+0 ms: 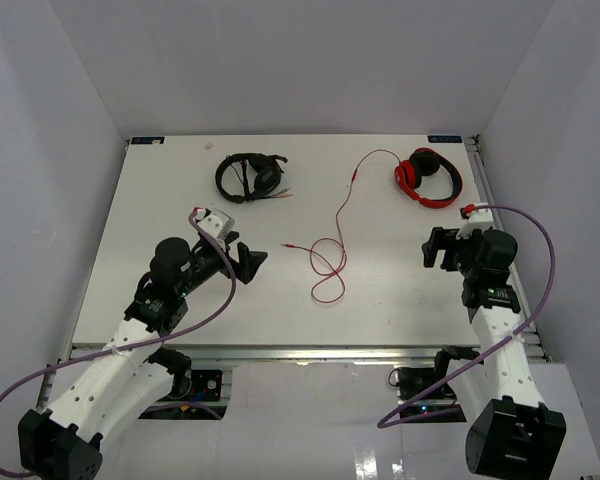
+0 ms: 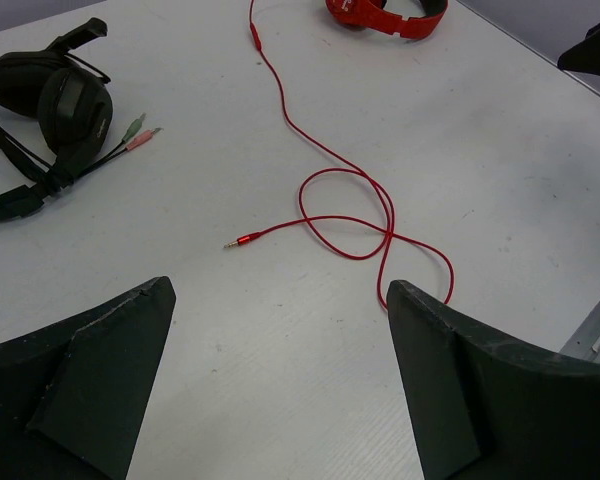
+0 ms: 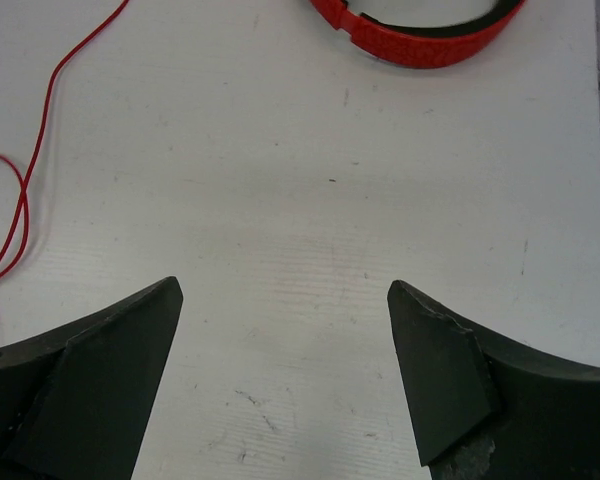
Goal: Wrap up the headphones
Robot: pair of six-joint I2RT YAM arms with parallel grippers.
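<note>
The red headphones (image 1: 427, 177) lie at the back right of the table, also at the top of the left wrist view (image 2: 385, 15) and the right wrist view (image 3: 420, 35). Their thin red cable (image 1: 332, 250) runs forward in loose loops to a plug (image 2: 242, 240) mid-table; the cable also shows in the right wrist view (image 3: 25, 190). My left gripper (image 1: 248, 258) is open and empty, left of the loops. My right gripper (image 1: 442, 248) is open and empty, in front of the headphones.
All-black headphones (image 1: 250, 176) with a dark cable and pink and green plugs (image 2: 140, 133) lie at the back left. White walls enclose the table on three sides; a metal rail (image 1: 310, 352) runs along the near edge.
</note>
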